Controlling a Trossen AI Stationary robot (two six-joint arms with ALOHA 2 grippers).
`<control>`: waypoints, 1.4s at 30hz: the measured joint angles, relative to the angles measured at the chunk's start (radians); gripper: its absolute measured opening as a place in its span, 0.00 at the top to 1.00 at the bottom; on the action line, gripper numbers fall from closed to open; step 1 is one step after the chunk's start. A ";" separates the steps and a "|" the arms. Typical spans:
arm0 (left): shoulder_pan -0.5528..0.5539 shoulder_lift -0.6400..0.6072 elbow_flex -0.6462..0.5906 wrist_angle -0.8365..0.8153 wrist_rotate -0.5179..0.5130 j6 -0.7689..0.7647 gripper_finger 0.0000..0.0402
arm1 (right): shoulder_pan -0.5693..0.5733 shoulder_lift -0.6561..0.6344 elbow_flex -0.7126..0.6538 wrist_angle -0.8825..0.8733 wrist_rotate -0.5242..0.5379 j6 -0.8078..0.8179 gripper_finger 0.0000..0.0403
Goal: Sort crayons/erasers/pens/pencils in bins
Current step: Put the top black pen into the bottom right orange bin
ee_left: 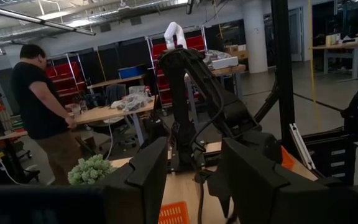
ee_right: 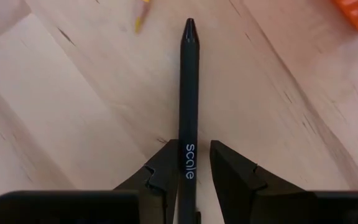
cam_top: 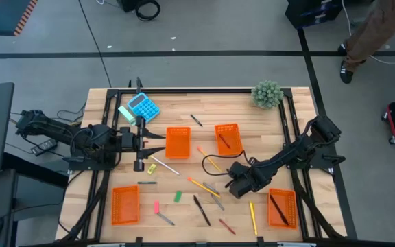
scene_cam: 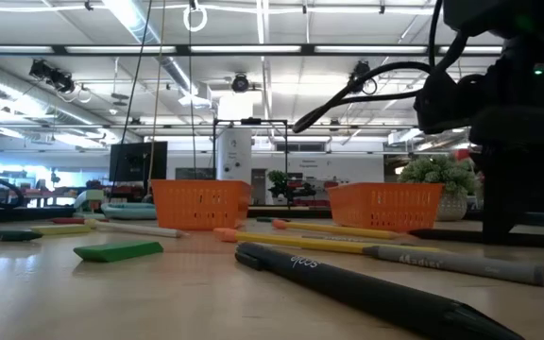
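While the right gripper (ee_right: 188, 171) is open around a black pen (ee_right: 189, 93) on the desk (ee_right: 73, 118) near the middle, an orange bin (cam_top: 282, 207) lies just beside it; the left gripper (cam_top: 142, 142), fingers spread, waits beside another bin (cam_top: 177, 143).

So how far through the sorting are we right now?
Early. One dark stick lies in the right front bin and something reddish in the back right bin. The right gripper is open around a black pen. The left gripper waits. Pencils, erasers and crayons remain loose.
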 joint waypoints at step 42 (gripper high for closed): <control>0.000 0.000 0.000 0.000 0.000 0.000 0.60 | 0.094 -0.133 0.097 -0.207 -0.118 0.084 0.80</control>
